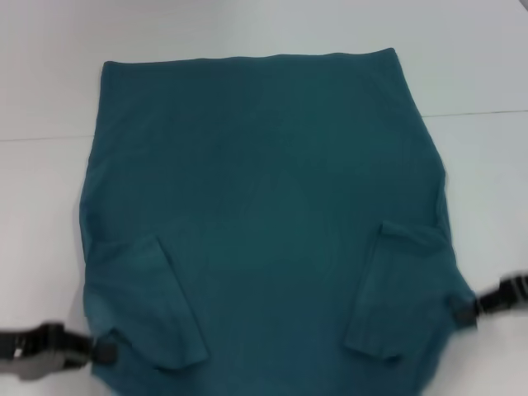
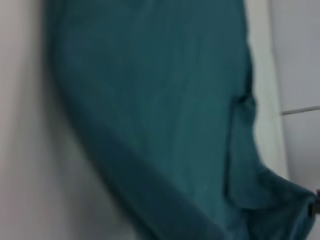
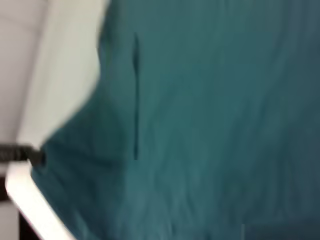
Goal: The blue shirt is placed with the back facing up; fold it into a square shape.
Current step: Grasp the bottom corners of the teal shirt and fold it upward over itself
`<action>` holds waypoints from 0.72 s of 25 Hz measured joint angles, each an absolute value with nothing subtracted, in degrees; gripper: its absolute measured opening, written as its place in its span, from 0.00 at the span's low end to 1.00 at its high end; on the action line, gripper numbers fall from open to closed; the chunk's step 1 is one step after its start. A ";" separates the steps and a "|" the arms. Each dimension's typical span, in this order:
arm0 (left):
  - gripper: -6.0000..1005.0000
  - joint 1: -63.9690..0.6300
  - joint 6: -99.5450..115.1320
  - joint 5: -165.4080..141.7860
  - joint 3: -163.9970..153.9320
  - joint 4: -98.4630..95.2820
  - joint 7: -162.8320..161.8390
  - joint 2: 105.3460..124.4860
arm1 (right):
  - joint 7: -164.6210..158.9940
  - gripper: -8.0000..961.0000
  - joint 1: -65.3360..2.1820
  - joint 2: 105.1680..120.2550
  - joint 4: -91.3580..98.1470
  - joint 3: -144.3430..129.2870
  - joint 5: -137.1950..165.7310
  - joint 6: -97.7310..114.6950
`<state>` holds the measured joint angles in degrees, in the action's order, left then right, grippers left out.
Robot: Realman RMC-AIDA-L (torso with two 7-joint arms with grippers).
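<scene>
The blue shirt (image 1: 272, 206) lies spread on the white table, plain back up, its hem at the far edge and both sleeves folded inward over the body. My left gripper (image 1: 103, 351) is at the shirt's near left shoulder corner, shut on the cloth. At the near right shoulder corner my right gripper (image 1: 462, 312) is likewise pinching the fabric. Both wrist views are filled with the blue shirt (image 2: 160, 110) (image 3: 210, 120). In the left wrist view the right gripper's tip (image 2: 314, 205) shows far off, and the left gripper's tip (image 3: 27, 155) shows in the right wrist view.
The white table (image 1: 49, 99) extends around the shirt on the left, right and far sides. A seam line crosses it behind the shirt. The table's edge (image 3: 30, 205) shows in the right wrist view.
</scene>
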<state>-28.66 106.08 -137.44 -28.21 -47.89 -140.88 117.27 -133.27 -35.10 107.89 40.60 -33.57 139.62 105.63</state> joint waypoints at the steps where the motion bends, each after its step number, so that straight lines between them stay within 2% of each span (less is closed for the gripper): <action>1: 0.02 -29.79 106.00 -136.96 -28.09 -46.97 -140.94 116.71 | -133.48 0.04 -35.30 107.54 40.60 -32.86 138.57 104.58; 4: 0.02 -33.13 104.77 -135.95 -27.62 -44.35 -142.62 115.27 | -134.86 0.04 -36.01 106.91 40.37 -31.07 136.87 100.77; 8: 0.02 -36.80 99.91 -136.12 -27.83 -43.56 -147.43 114.41 | -136.87 0.04 -36.99 106.88 40.35 -29.29 135.86 94.72; 15: 0.02 -42.70 89.15 -136.93 -31.32 -40.14 -151.22 111.75 | -138.57 0.04 -39.02 107.52 40.18 -28.80 131.16 84.73; 18: 0.02 -44.86 83.34 -138.35 -33.08 -39.28 -152.23 111.42 | -139.07 0.04 -39.94 108.19 40.08 -28.97 129.77 79.80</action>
